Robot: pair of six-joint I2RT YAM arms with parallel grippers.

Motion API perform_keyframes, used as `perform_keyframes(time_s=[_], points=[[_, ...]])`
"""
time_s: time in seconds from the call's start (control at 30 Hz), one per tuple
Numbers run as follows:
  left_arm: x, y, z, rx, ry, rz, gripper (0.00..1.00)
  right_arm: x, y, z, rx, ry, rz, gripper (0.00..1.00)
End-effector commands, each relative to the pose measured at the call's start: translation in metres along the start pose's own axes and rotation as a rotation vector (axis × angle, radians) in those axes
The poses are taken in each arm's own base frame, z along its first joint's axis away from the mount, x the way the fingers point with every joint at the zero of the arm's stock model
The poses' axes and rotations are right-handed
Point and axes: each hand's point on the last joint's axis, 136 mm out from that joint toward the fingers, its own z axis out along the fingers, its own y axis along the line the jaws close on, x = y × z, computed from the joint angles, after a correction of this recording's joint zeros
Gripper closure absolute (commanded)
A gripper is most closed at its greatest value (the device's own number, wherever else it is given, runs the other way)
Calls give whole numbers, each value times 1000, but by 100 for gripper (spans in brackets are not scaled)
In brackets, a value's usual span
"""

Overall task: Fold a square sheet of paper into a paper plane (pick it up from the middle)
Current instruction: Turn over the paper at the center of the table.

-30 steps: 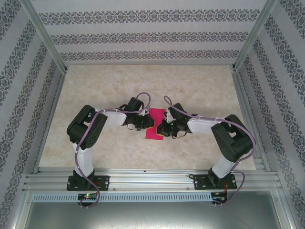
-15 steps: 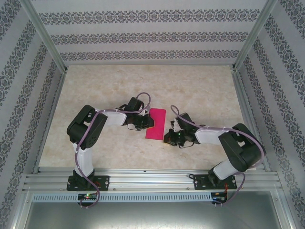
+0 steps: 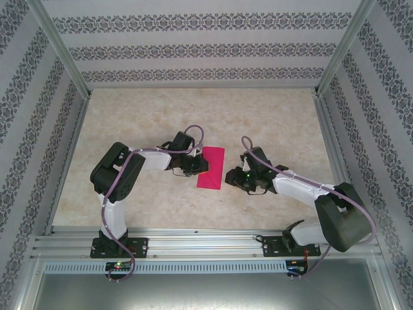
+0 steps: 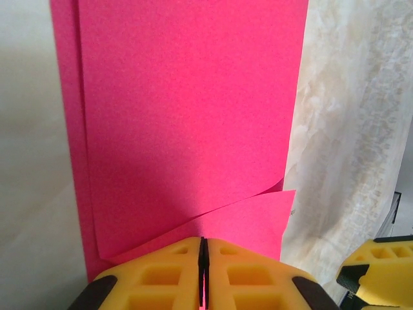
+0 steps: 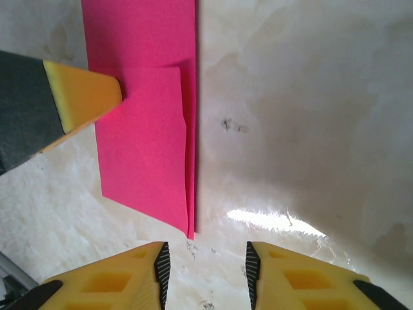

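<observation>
Square sheet of paper (image 3: 211, 168) folded into a strip with a near corner folded over, lying on table (image 3: 148, 116) between grippers | left gripper (image 4: 202, 252) presses down on it | right gripper (image 5: 208, 261) parted, empty, just beside it | rest of nose and wing folds apparently left to do

Probably a lab rig: aluminium frame (image 3: 206, 242), patterned walls (image 3: 206, 51), marbled table (image 3: 161, 116)

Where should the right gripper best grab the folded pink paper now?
Probably the right long edge of the paper, near mid-length, coming in low from the right: it lies flat, the right gripper faces that edge with open jaws, and the left gripper pins the opposite side.
</observation>
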Motion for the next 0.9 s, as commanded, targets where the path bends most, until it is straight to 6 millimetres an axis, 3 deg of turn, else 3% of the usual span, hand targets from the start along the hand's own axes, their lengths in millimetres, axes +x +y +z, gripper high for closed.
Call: perform_keyframes(time_s=[0.0, 0.4, 0.87], points=[[1, -2, -1, -11, -11, 5, 87, -8, -5, 0, 25, -29, 35, 59], [-1, -1, 0, -16, -11, 2, 86, -15, 9, 13, -35, -7, 48, 52], [2, 0, 1, -17, -4, 2, 86, -29, 27, 33, -93, 33, 78, 52]])
